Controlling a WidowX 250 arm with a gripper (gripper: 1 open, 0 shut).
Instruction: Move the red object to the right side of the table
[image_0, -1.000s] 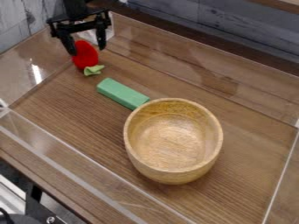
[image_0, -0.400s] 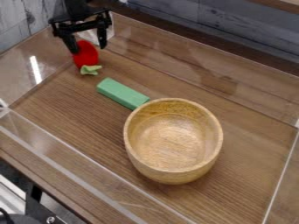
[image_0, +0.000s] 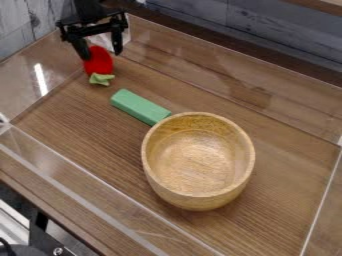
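The gripper (image_0: 91, 42) pointed straight down at the far left corner of the table (image_0: 274, 130), its two dark fingers (image_0: 71, 40) spread wide, with nothing clamped between them. Directly beneath, partly framed by the fingers, sat the red object (image_0: 98, 66), resting on the wood with its pale green leafy end toward the near side. The fingertips appeared to reach about the level of the toy's top; whether they touched it could not be told from this view.

The step in hand looked like the descent before the grasp. To do it well, the fingers needed to go lower, so that the pads would meet the widest part of the red body rather than its rounded crown (a small, smooth, tapering shape would likely squirt out if pinched high). Keeping the toy centred between the fingers mattered too, since an off-centre close could nudge it toward the clear acrylic wall (image_0: 30, 62) along the left edge, where a second try would be cramped.

Just beside the toy, toward the middle of the table, lay a flat green block (image_0: 139, 106), and beyond that a large wooden bowl (image_0: 199, 159) filled much of the near centre. Once lifted, the toy would have to travel across to the right edge, so a carry high enough to pass over the bowl's rim seemed the safer line.
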